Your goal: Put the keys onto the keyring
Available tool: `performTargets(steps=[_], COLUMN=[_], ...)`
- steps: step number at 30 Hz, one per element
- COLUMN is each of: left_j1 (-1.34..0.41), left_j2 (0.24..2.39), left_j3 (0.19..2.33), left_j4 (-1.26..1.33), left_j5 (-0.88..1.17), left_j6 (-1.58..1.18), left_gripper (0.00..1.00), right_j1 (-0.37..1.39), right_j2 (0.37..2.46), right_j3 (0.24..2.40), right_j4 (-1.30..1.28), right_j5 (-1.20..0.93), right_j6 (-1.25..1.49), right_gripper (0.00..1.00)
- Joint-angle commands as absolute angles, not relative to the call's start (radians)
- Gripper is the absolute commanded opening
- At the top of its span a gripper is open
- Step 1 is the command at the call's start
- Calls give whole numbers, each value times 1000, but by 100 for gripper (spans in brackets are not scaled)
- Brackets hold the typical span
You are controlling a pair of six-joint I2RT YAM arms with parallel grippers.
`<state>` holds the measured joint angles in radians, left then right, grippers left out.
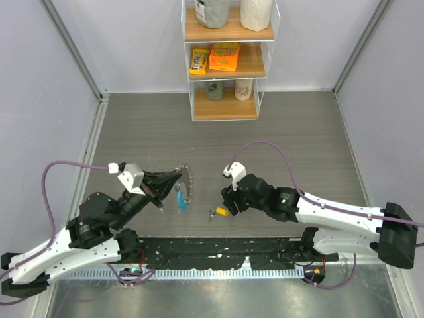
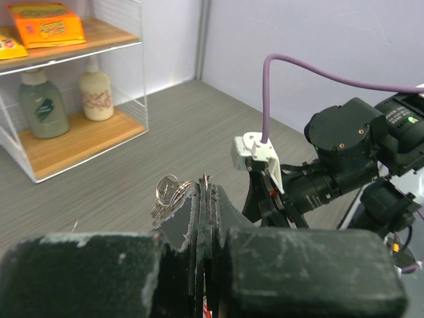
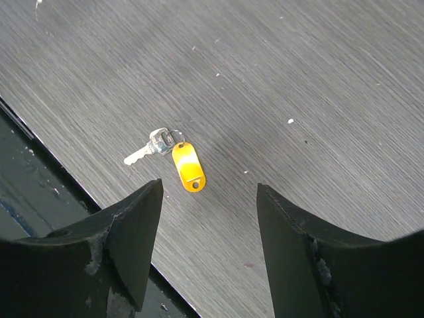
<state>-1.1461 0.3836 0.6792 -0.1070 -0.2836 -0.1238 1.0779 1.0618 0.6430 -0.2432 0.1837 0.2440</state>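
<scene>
My left gripper (image 1: 177,175) is shut on the keyring (image 1: 189,184), a jagged silvery loop held upright above the table with a blue crescent tag (image 1: 180,198) hanging from it. In the left wrist view the ring's wire (image 2: 206,177) is pinched between the fingers, and small rings (image 2: 167,190) stick out to the left. A small silver key with a yellow tag (image 1: 219,212) lies flat on the table near the front edge. My right gripper (image 1: 228,202) is open and empty, just right of and above it. In the right wrist view the key (image 3: 151,146) and its yellow tag (image 3: 188,165) lie just beyond the left fingertip (image 3: 149,199). No red key shows.
A white wire shelf (image 1: 227,63) with bottles, jars and snack boxes stands at the back centre. A black mat (image 1: 218,255) runs along the table's front edge, close to the key. Grey walls close in both sides.
</scene>
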Motion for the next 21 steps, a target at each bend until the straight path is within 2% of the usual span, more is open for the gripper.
performTargets(steps=[1, 10, 21], left_j1=[-1149, -1150, -1150], left_j2=[345, 288, 229], left_j3=[664, 629, 615], left_j4=[-78, -94, -129], left_j5=[-428, -492, -466], left_j6=[-147, -153, -152], left_gripper=[0, 0, 0], right_j1=[1078, 1081, 1080], right_j2=[1155, 1365, 1503], right_j3=[747, 802, 787], right_j4=[-242, -186, -68], right_j5=[147, 49, -52], right_j6=[178, 224, 109], right_gripper=[65, 59, 60])
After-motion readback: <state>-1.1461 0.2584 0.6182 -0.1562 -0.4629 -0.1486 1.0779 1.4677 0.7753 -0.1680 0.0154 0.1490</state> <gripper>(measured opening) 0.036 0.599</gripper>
